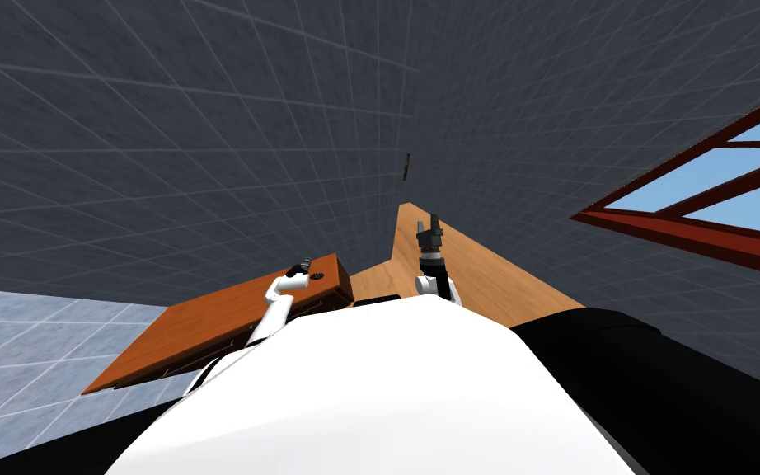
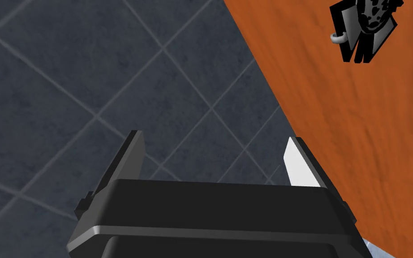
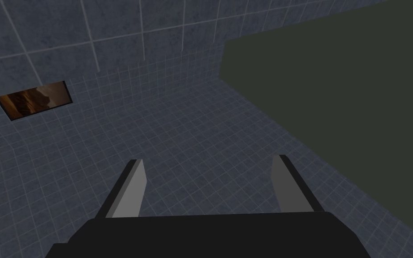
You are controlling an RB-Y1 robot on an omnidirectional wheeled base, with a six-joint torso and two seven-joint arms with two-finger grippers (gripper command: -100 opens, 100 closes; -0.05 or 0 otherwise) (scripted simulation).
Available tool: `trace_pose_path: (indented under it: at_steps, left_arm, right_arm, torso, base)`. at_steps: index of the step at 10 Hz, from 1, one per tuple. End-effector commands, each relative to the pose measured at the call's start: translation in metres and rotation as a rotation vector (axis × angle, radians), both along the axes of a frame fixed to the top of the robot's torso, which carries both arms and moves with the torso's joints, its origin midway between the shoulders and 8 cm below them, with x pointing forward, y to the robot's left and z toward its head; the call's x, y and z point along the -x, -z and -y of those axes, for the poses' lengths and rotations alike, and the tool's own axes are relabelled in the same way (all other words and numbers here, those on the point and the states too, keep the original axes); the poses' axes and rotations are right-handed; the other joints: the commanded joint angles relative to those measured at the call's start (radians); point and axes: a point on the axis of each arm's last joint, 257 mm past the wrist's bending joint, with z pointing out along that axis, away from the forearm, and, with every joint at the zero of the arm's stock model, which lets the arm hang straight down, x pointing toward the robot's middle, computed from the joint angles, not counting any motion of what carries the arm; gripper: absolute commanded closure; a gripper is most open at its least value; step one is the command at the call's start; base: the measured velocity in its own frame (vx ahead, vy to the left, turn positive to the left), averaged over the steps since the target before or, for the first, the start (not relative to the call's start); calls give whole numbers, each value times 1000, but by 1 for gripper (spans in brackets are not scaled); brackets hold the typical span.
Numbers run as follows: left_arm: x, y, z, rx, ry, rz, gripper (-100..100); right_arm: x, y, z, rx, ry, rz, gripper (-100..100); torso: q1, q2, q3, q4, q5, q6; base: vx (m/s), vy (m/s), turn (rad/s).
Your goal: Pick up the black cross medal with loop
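The black cross medal point(image 2: 364, 27) with a small grey loop point(image 2: 337, 38) lies on an orange-brown wooden tabletop point(image 2: 358, 134). In the head view it is a tiny dark speck point(image 1: 318, 277) near the table's far corner. My left gripper point(image 2: 214, 156) is open with nothing between its fingers. It hangs at the table's edge, short of the medal and off to one side, and appears beside the medal in the head view point(image 1: 298, 268). My right gripper point(image 3: 208, 179) is open and empty, seen against the lighter wooden surface point(image 1: 430, 227) in the head view.
The brown table point(image 1: 205, 330) stands against a dark tiled wall point(image 1: 205, 124). A lighter wooden surface point(image 1: 494, 280) adjoins it on the right. A red-framed window point(image 1: 700, 198) is at the far right, with a black shape point(image 1: 617, 346) below it.
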Motion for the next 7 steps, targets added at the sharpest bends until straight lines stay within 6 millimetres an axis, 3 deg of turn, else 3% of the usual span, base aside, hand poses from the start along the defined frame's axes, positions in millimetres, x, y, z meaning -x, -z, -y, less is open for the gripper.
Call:
trace_pose_path:
  at_steps: [1, 7]
  left_arm:
    - [9, 6, -11, 9, -27, -45, -100]
    - [33, 35, -35, 51, -117, -183, -100]
  right_arm:
    - [0, 0, 0, 0, 0, 0, 0]
    - [0, 0, 0, 0, 0, 0, 0]
  torso:
    - [0, 0, 0, 0, 0, 0]
    - [1, 2, 1, 0, 0, 0]
  base:
    - [67, -20, 38]
    - [43, -20, 27]
